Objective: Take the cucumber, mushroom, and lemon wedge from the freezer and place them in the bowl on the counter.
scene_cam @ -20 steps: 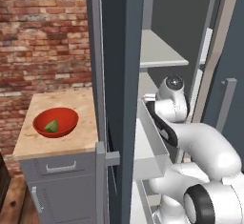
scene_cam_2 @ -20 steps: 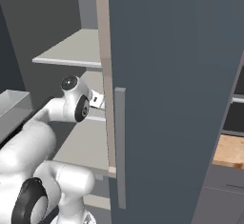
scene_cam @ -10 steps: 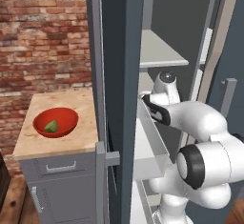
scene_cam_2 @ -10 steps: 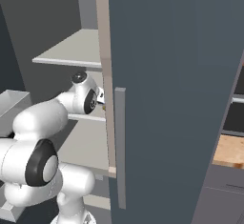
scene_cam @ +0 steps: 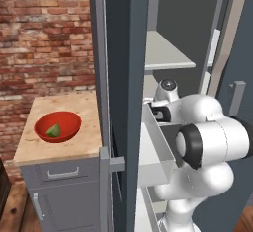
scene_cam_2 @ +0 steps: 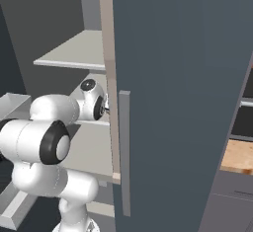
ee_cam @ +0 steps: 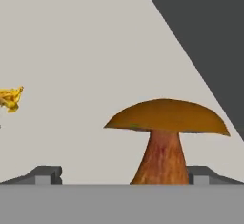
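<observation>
In the hand view my gripper point(ee_cam: 125, 175) is open, its two dark fingertips point(ee_cam: 45, 174) wide apart. The mushroom point(ee_cam: 164, 135), brown cap on a reddish-brown stem, stands upright on the pale shelf close ahead, nearer the right tip and touching neither. My arm point(scene_cam: 207, 142) reaches into the freezer point(scene_cam: 123, 78) and hides the hand in both base views. The red bowl point(scene_cam: 69, 122) sits on the counter point(scene_cam: 64, 149) left of the freezer, with a light green piece, apparently the lemon wedge point(scene_cam: 53, 131), lying in it. The cucumber is out of view.
A small crumpled yellow thing point(ee_cam: 10, 98) lies on the same shelf to the left. A grey freezer drawer point(scene_cam: 158, 149) is pulled out beside the arm. The open freezer door point(scene_cam_2: 183, 102) stands close on the left. A brick wall backs the counter.
The arm has folded further in toward the freezer shelf, its elbow swinging closer to the cameras. The jaws have stayed open.
</observation>
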